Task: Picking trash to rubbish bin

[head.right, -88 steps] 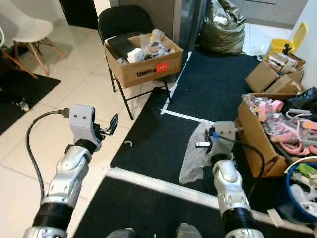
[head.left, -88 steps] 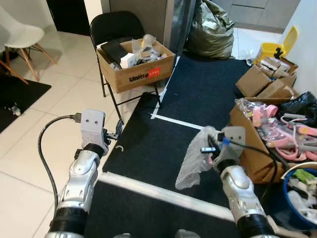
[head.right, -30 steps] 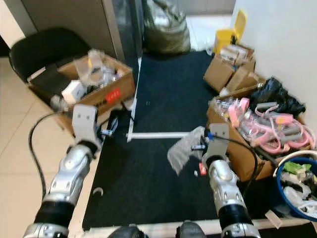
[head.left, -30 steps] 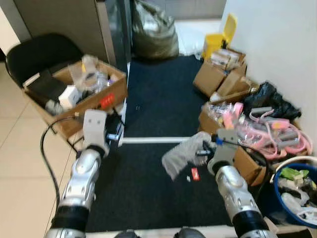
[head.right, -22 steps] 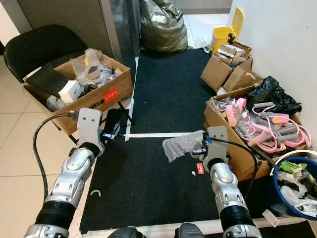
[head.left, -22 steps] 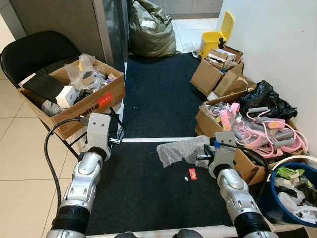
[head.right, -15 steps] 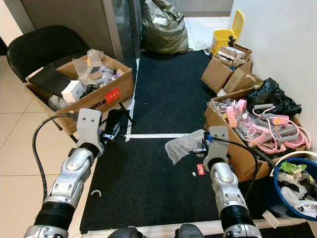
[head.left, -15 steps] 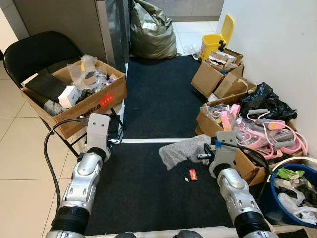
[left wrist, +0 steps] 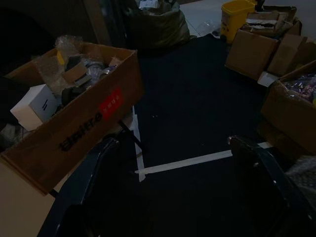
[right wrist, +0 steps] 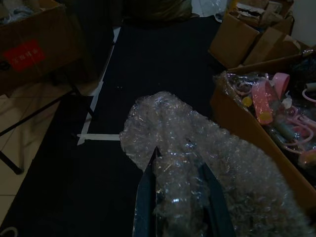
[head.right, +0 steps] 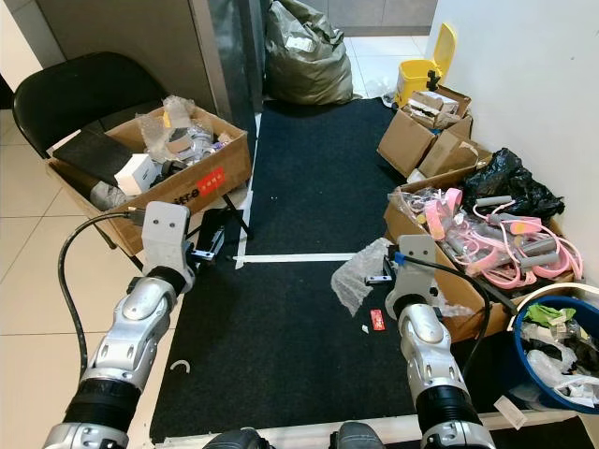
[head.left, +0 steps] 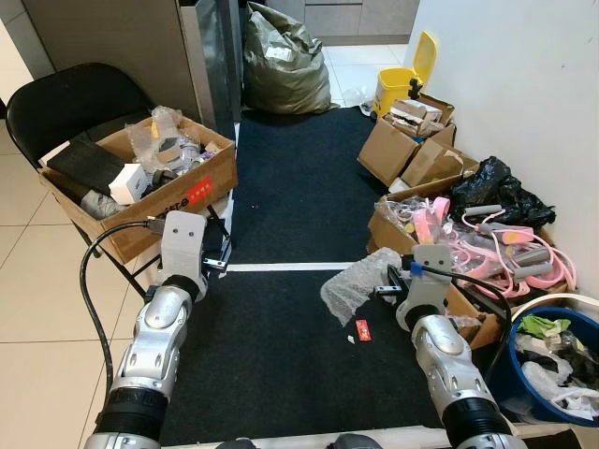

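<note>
Left claw (head.left: 217, 258), fingers apart, is idling lower left; right claw (head.left: 391, 290), clamped on the crumpled clear bubble wrap (head.left: 354, 289) at centre right, is swinging it nearer the yellow flip-lid bin (head.left: 404, 78), upper right.

A strip of black carpet (head.left: 290, 201) runs open down the middle, crossed by a line of white tape (head.left: 281, 267), toward a bulging grey-green rubbish sack (head.left: 284, 59) and a small yellow pedal bin (head.left: 408, 79) at its far end. On the robot's left, a black folding chair (head.left: 65, 105) carrying a full brown cardboard box (head.left: 140, 182) crowds the carpet edge. Along the white wall on the right stand folded cardboard boxes (head.left: 412, 150), a black plastic bag (head.left: 496, 192), an open box of pink exercise bands (head.left: 487, 245) and a blue bucket (head.left: 547, 369) of scraps. A small red wrapper (head.left: 362, 328) lies on the near carpet.
</note>
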Robot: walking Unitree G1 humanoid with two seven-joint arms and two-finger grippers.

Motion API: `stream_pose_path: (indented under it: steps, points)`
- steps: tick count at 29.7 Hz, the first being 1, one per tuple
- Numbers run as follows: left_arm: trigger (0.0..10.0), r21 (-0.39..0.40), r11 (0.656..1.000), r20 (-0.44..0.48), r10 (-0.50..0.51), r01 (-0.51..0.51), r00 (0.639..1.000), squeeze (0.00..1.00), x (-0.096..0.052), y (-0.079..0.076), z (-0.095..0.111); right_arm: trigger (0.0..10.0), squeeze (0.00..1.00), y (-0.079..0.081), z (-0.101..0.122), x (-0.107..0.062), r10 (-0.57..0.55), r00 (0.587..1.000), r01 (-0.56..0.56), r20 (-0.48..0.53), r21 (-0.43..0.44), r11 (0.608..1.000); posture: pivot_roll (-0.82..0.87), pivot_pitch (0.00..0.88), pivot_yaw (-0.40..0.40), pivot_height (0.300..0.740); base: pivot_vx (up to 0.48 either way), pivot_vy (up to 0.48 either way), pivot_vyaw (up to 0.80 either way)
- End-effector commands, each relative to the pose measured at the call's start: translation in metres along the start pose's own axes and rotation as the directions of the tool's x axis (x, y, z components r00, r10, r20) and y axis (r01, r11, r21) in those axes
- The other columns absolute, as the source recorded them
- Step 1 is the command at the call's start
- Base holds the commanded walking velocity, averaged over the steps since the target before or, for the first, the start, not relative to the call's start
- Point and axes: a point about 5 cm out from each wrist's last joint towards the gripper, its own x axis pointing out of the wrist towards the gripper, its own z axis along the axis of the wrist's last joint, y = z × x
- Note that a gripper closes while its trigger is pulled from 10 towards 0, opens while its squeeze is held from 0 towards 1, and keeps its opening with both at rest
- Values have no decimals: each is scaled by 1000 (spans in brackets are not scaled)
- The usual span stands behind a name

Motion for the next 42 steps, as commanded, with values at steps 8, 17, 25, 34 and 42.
stream_pose_path:
  steps: [8, 17, 25, 34, 42]
  points:
    - [10000, -2, 1000, 4, 12, -12, 1000, 0, -1, 6, 2, 10000, 0, 2, 0, 2, 4, 1000, -4, 3, 11, 1000, -46, 0, -4, 740, 273, 0, 0]
    - [10000, -4, 1000, 4, 10, -10, 1000, 0, -1, 7, 2, 10000, 0, 2, 0, 1, -1, 1000, 1, 3, 13, 1000, -46, 0, 0, 740, 294, 0, 0]
    - [10000, -3, 1000, 7, 8, -8, 1000, 0, 0, 7, 3, 10000, 0, 1, 0, 1, -3, 1000, 3, 3, 16, 1000, -44, 0, 2, 740, 299, 0, 0]
    - [10000, 0, 1000, 7, 6, -6, 1000, 0, -1, 9, 3, 10000, 0, 2, -1, 1, -3, 1000, 3, 1, 21, 1000, -41, 0, 4, 740, 300, 0, 0]
    - [10000, 0, 1000, 8, 2, -2, 1000, 0, 0, 8, 4, 10000, 0, 3, -1, 1, -8, 1000, 8, 4, 27, 1000, -38, 2, 6, 740, 300, 0, 0]
